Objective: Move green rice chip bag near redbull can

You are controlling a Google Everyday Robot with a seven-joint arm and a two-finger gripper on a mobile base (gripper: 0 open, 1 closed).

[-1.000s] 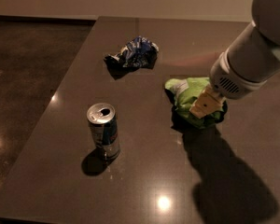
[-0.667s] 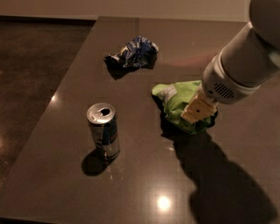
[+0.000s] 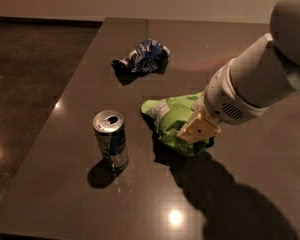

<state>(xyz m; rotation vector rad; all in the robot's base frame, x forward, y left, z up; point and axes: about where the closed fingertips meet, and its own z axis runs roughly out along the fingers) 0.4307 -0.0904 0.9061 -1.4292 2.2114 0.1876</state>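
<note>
1. Gripping: gripper [image 3: 196, 130], jaws closed on crinkled glossy green rice chip bag [image 3: 166, 115], mid-table.
2. redbull can [image 3: 111, 140]: slim metal cylinder, upright, left of bag, apart.
3. table [image 3: 65, 194]: dark, polished; bare front; left edge beyond can.

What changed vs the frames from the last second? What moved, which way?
The gripper and the green rice chip bag beneath it shifted left together toward the redbull can, narrowing the gap. Bag and can remain apart. No visible grab or release. The can, the dark-blue bag and the table stayed put.
</note>
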